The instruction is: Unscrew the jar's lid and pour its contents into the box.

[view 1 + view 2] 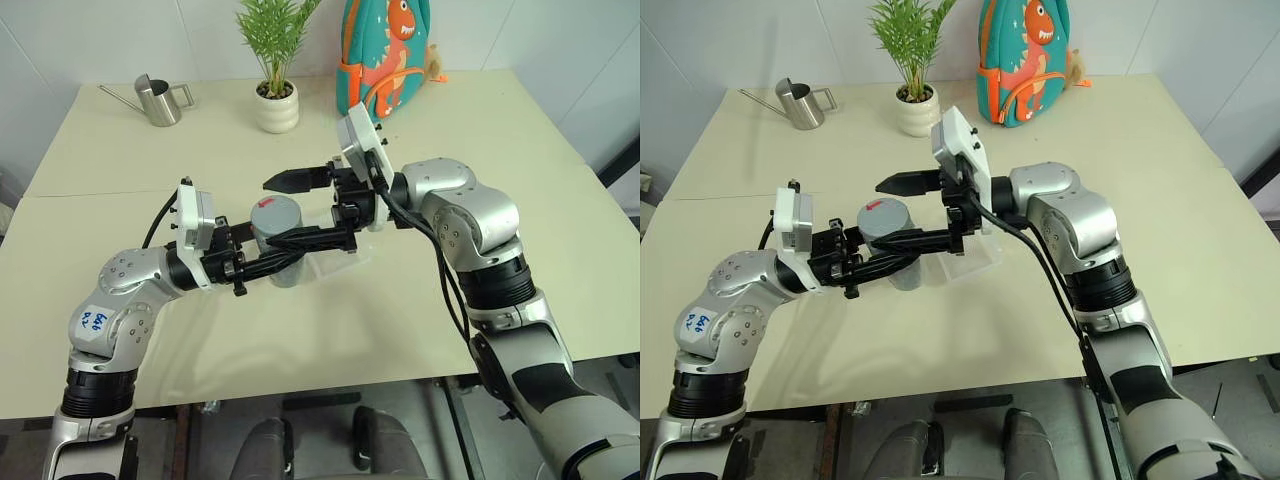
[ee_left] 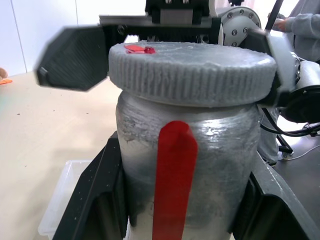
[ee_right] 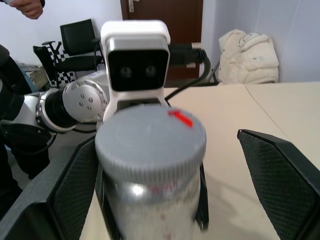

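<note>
Left eye view: at the centre of the frame the left gripper (image 1: 268, 262) is clamping its black fingers on the jar (image 1: 283, 262), holding it upright above the table (image 1: 120, 300). The grey lid (image 1: 275, 214), bearing a small red mark, is sitting on the jar. The right gripper (image 1: 305, 208) is reaching in from the right with its fingers spread wide, one on each side of the lid. The clear box (image 1: 340, 262) is lying on the table just to the right of the jar. A red stripe (image 2: 172, 180) is running down the jar's side; no readable writing shows on it. A blue handwritten label (image 1: 92, 321) on the left arm is partly legible.
</note>
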Available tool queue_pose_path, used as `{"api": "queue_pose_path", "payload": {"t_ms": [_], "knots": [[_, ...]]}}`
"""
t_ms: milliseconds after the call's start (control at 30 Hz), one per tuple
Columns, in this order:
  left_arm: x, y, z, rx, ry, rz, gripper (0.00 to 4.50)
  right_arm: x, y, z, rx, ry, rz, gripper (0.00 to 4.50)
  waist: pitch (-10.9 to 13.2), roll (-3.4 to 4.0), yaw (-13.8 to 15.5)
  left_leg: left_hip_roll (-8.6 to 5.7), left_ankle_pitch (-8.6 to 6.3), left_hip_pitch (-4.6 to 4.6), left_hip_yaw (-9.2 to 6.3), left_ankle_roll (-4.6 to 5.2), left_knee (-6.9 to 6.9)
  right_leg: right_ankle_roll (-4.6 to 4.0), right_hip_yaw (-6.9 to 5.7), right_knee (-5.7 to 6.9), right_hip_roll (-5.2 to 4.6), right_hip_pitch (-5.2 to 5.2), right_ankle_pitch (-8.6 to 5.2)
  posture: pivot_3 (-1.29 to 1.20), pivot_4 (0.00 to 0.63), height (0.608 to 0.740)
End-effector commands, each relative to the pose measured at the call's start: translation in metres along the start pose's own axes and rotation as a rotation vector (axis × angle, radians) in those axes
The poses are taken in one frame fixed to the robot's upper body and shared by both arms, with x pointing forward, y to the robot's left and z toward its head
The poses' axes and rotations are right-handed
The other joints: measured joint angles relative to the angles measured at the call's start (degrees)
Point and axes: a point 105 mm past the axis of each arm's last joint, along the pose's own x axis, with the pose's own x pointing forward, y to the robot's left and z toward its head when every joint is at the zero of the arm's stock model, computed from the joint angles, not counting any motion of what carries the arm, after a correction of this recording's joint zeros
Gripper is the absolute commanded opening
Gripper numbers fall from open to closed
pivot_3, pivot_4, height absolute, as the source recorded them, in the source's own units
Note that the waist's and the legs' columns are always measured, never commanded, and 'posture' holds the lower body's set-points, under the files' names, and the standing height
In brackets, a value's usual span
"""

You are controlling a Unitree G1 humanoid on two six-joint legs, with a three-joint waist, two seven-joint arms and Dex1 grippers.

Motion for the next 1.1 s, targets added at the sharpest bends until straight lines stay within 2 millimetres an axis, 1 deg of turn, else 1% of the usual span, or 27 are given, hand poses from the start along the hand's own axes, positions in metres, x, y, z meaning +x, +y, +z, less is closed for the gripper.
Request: {"api": "queue_pose_path", "payload": {"t_ms": [33, 267, 467, 567, 667, 900, 1100], "knots": [[0.001, -0.006, 0.012, 0.048, -0.036, -0.022, 2.22, -0.008, 0.001, 0.012, -0.043, -0.037, -0.011, 4.48, 0.0, 0.00, 0.0, 0.00, 0.00, 0.00, 0.00, 0.00, 0.00, 0.00, 0.00, 0.00, 0.00, 0.00, 0.00, 0.00, 0.150, 0.740], [0.001, -0.006, 0.011, 0.044, -0.034, -0.025, 2.22, -0.012, 0.001, 0.010, -0.028, -0.032, -0.018, 4.48, 0.0, 0.00, 0.0, 0.00, 0.00, 0.00, 0.00, 0.00, 0.00, 0.00, 0.00, 0.00, 0.00, 0.00, 0.00, 0.00, 0.150, 0.740], [0.001, -0.007, 0.010, 0.038, -0.033, -0.028, 2.22, -0.023, -0.004, 0.011, -0.018, -0.031, -0.044, 4.48, 0.0, 0.00, 0.0, 0.00, 0.00, 0.00, 0.00, 0.00, 0.00, 0.00, 0.00, 0.00, 0.00, 0.00, 0.00, 0.00, 0.150, 0.740], [0.001, -0.007, 0.010, 0.036, -0.032, -0.029, 2.22, -0.024, 0.003, 0.016, -0.015, -0.048, 0.003, 4.48, 0.0, 0.00, 0.1, 0.00, 0.00, 0.00, 0.00, 0.00, 0.00, 0.00, 0.00, -0.01, 0.00, 0.00, 0.00, 0.00, 0.150, 0.740], [0.001, -0.007, 0.010, 0.036, -0.031, -0.030, 2.22, -0.021, 0.010, 0.020, -0.015, -0.066, 0.040, 4.48, 0.0, 0.00, 0.1, 0.02, 0.00, 0.00, 0.00, 0.00, 0.00, 0.00, 0.00, -0.01, 0.00, 0.00, 0.00, 0.00, 0.150, 0.740], [0.003, -0.008, 0.011, 0.037, -0.038, -0.034, 2.22, -0.004, 0.019, 0.025, -0.029, -0.077, 0.098, 4.48, 0.0, 0.00, 0.0, 0.01, 0.00, 0.02, 0.00, 0.00, 0.01, 0.00, 0.00, 0.02, 0.00, 0.00, 0.00, 0.00, 0.150, 0.740], [0.003, -0.008, 0.011, 0.036, -0.039, -0.034, 2.22, 0.009, 0.020, 0.027, -0.037, -0.077, 0.111, 4.48, 0.0, 0.00, 0.0, 0.00, 0.00, 0.01, 0.00, 0.00, 0.01, 0.00, 0.00, 0.01, 0.00, 0.00, 0.00, 0.00, 0.150, 0.740]]}}
